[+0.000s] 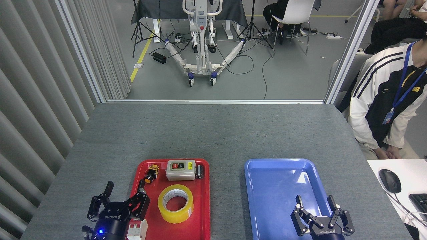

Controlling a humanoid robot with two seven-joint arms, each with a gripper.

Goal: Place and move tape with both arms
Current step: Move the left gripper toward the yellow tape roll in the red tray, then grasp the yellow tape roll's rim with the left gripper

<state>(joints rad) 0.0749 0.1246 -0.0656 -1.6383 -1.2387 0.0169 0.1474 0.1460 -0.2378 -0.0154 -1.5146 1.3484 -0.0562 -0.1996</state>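
The tape (pixel 175 203) is seen in the head view lying flat, hole upward, in the near half of the red tray (pixel 202 222), just to the right of the left end effector (pixel 124 199) and apart from it. That end effector is spread open with nothing held, its right fingers over the tray's left rim. The right end effector (pixel 314 204) is likewise open and empty, above the near part of the blue tray (pixel 257 186), well to the right of the roll. Beyond the roll, a grey switch box (pixel 180 169) and an orange push-button (pixel 151 173) are seen. The reach is judged best made rightward and downward, the wall of the roll being straddled, one finger inside the hole, with the far parts kept clear.
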